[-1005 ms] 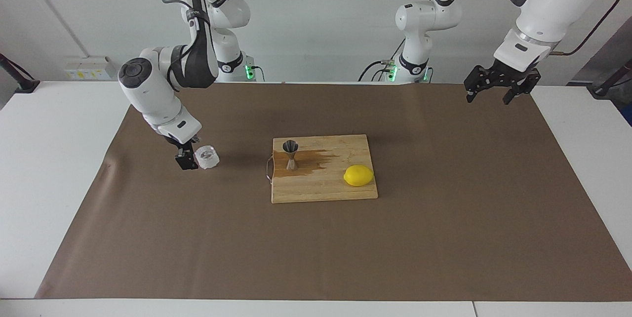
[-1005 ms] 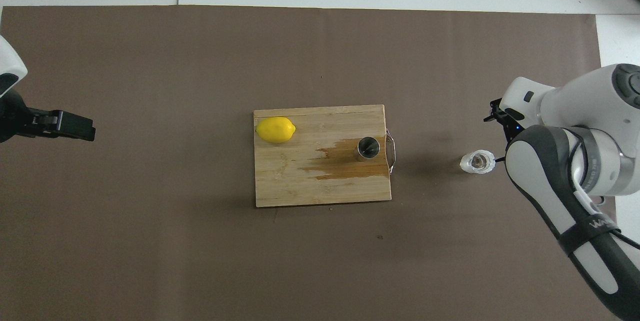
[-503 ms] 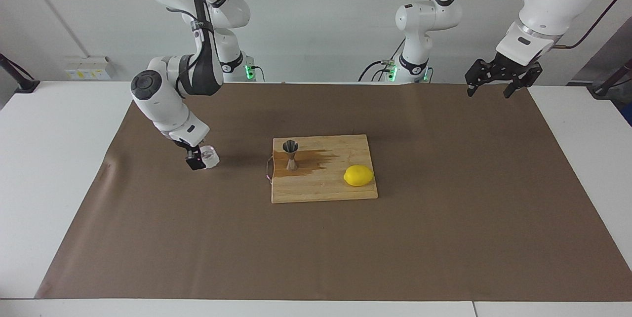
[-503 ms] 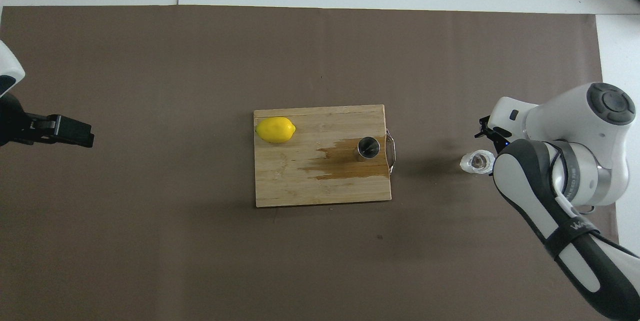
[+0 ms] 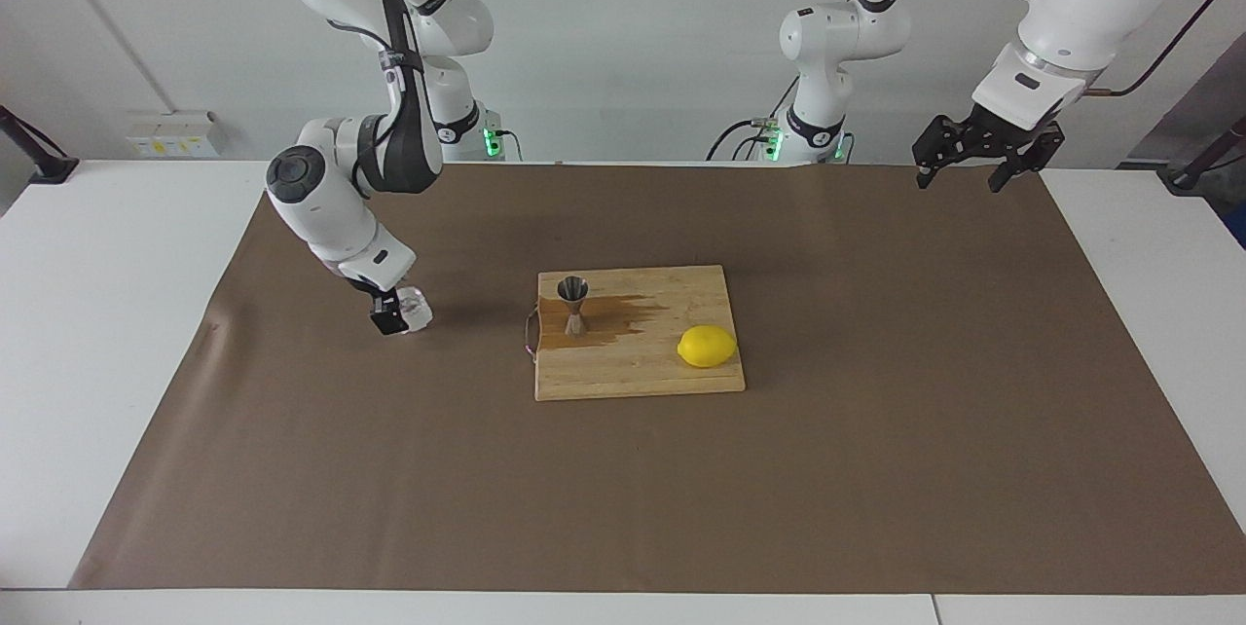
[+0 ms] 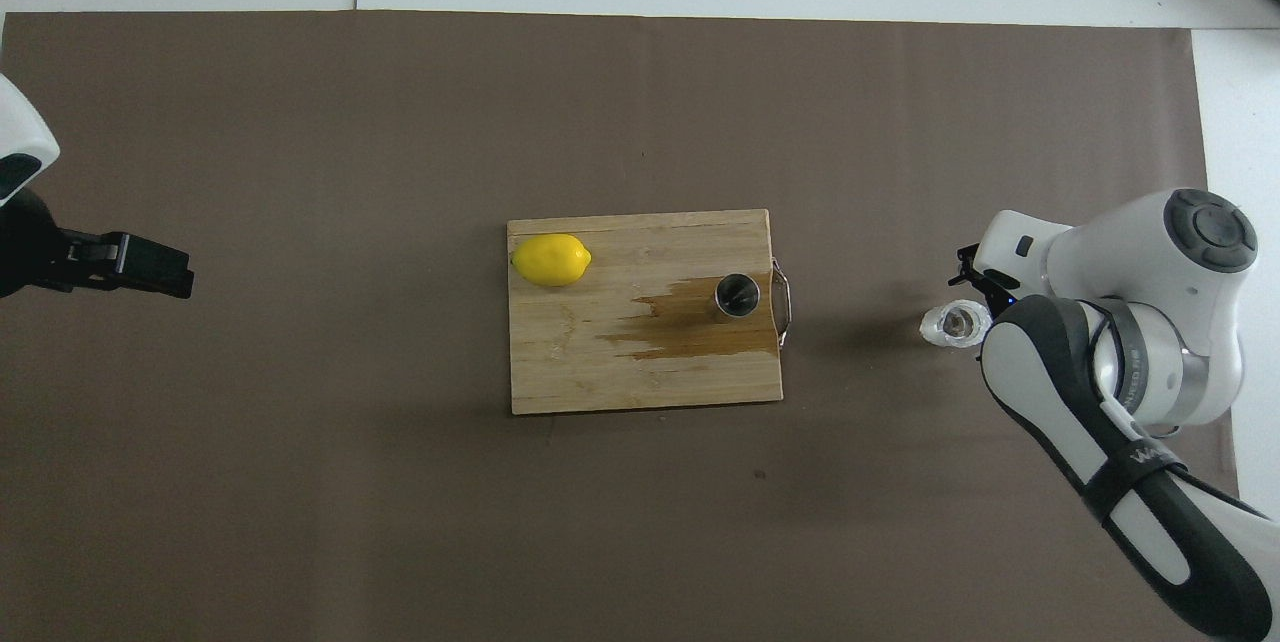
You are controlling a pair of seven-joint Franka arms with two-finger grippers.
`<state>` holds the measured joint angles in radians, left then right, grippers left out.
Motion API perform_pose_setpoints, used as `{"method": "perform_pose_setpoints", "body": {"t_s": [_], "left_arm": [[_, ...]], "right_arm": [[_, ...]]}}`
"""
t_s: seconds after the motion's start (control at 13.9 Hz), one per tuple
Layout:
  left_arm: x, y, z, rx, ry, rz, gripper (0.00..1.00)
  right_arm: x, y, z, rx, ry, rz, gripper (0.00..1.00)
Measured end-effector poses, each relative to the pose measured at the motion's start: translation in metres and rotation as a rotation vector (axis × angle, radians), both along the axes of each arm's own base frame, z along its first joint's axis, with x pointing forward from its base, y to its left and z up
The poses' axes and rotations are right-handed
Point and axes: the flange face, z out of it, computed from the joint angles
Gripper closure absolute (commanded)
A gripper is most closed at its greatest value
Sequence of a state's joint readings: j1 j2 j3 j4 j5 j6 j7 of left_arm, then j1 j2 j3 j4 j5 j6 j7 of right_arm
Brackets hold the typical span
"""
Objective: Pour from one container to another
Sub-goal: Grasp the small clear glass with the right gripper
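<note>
Your right pincer (image 5: 392,313) has slid in around the cup (image 5: 413,308) on the tabletop, jaws spread and not yet pinching, so grasp next, while the jigger (image 5: 573,304) waits on the board (image 5: 633,367) and the left pincer (image 5: 976,158) hangs spread.

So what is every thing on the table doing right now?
Glass cup: upright on the brown mat, right hand around it, open.
Jigger: upright on the cutting board, in a dark wet patch.
Lemon: lying on the board.
Left hand: open, empty, waiting in the air.
</note>
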<state>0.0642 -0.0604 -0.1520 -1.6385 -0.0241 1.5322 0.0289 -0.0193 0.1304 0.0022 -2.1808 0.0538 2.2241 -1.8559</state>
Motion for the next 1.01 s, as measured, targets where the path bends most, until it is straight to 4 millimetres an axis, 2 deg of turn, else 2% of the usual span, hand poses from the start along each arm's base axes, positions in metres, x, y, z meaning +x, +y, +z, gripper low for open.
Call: {"method": "perform_pose_setpoints", "body": {"t_s": [0.5,0.57,0.65,0.86,1.01], "left_arm": [[0.000,0.001,0.000,0.000,0.000,0.002,0.00],[0.000,0.001,0.000,0.000,0.000,0.002,0.00],[0.000,0.001,0.000,0.000,0.000,0.002,0.00],[0.000,0.001,0.000,0.000,0.000,0.002,0.00],[0.000,0.001,0.000,0.000,0.000,0.002,0.00]], "right_arm": [[-0.013,-0.002,-0.025,0.055,-0.021,-0.024,0.00],[-0.014,-0.002,-0.026,0.060,-0.021,-0.030,0.03],[-0.014,-0.003,-0.026,0.062,-0.021,-0.034,0.19],[-0.014,-0.006,-0.026,0.063,-0.022,-0.042,1.00],[-0.014,-0.009,-0.025,0.064,-0.026,-0.048,1.00]]}}
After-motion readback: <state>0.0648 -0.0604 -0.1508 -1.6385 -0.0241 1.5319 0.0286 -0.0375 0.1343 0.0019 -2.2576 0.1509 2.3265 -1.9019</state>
